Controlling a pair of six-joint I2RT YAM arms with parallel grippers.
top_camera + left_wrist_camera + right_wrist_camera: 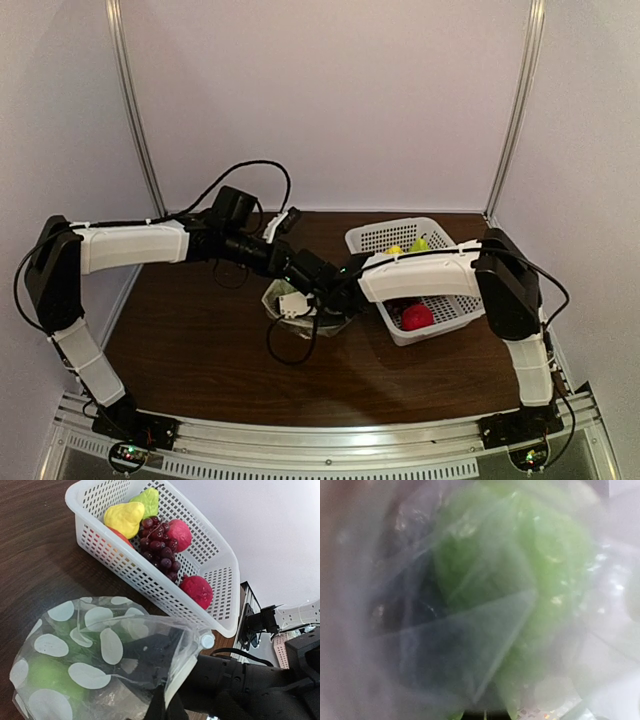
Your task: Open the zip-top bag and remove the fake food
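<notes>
Nothing readable showing in any view; zip-top bag [95, 650], at 7 o'clock in left wrist view, carrying only plain white round dots, no lettering; right wrist view blurring too heavily for any print to be made out.

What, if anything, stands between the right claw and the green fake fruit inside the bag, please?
A clear fold of the zip-top bag lies across the green fruit in the right wrist view; nothing else visible intervenes.
</notes>
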